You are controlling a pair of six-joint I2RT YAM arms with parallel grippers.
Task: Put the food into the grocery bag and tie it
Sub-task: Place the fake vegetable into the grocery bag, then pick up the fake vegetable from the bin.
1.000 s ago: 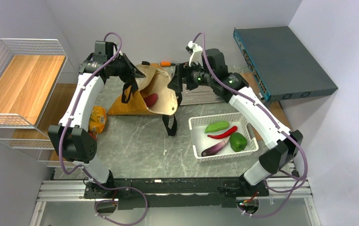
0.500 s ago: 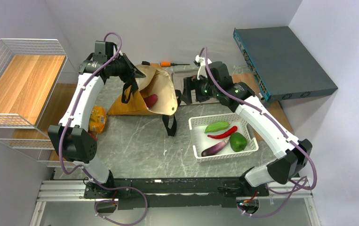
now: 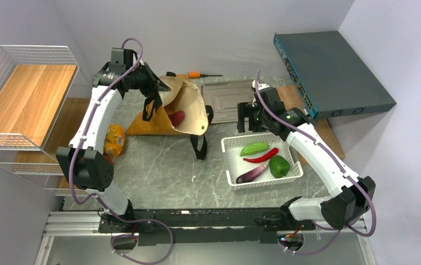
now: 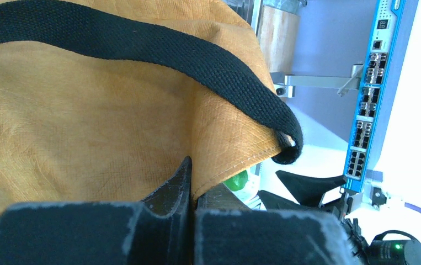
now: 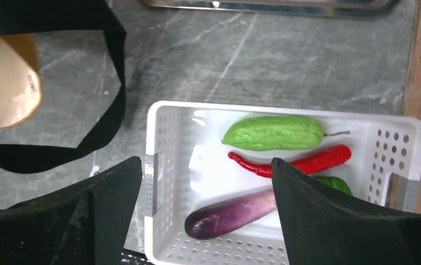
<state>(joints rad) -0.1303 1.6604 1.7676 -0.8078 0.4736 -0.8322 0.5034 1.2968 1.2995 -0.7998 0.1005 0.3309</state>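
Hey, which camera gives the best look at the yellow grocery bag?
The top external view: the whole grocery bag shows, mouth open, a purple root inside. The left wrist view shows only fabric and a black strap close up; the right wrist view catches just a corner and strap.

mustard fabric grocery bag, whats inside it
Inside the mustard-ochre fabric bag, one magenta-purple oblong root shows near the mouth. The deeper part is covered by the bag's folded fabric, so anything else is hidden.

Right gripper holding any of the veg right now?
No, the right gripper is open and empty, hovering over the white basket.
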